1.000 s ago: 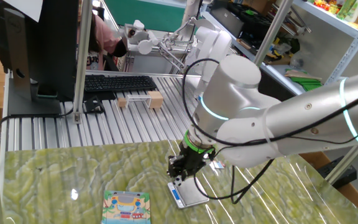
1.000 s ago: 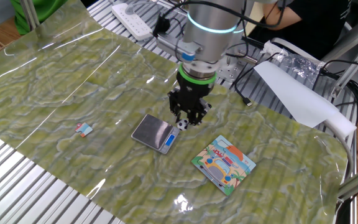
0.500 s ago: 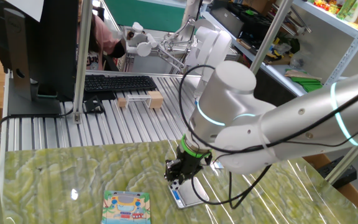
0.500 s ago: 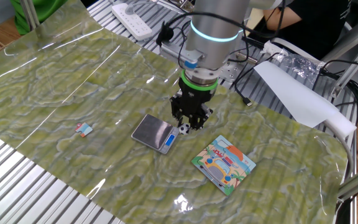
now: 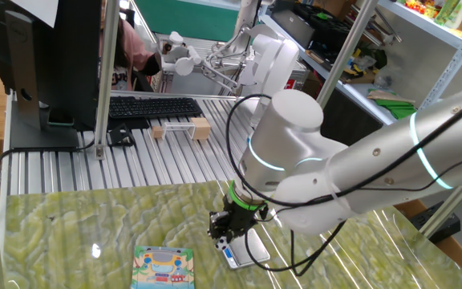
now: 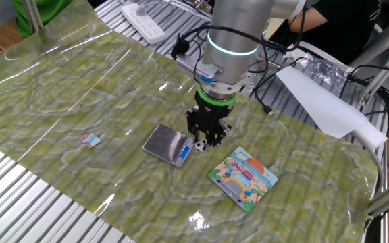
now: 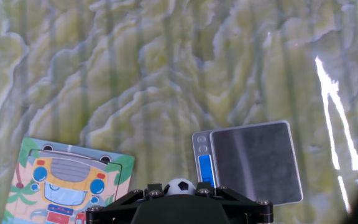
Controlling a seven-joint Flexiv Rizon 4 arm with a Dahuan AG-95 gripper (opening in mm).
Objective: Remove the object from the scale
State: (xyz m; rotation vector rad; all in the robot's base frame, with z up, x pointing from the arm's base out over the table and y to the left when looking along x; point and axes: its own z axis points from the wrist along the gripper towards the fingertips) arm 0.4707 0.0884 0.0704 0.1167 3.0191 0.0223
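The object, a tiny soccer-patterned ball (image 7: pixel 180 185), sits between the two black fingers of my gripper (image 7: pixel 180 190), which is shut on it. In the other fixed view the ball (image 6: pixel 201 144) shows at the gripper (image 6: pixel 204 140) tips. It is just off the display edge of the scale (image 6: pixel 167 142). The scale (image 7: pixel 253 163) is a flat silver platform with a blue display strip, and nothing lies on it. From one fixed view the gripper (image 5: pixel 224 236) hangs low beside the scale (image 5: pixel 249 251). Whether the ball touches the mat I cannot tell.
A colourful picture card (image 6: pixel 243 177) lies on the green mat close to the gripper, on the side away from the scale (image 7: pixel 67 182). A small white-blue scrap (image 6: pixel 91 140) lies further off. A keyboard (image 5: pixel 152 107) and a monitor stand behind the mat.
The gripper has brought the ball a little lower beside the scale's display edge. The scale has stayed in place.
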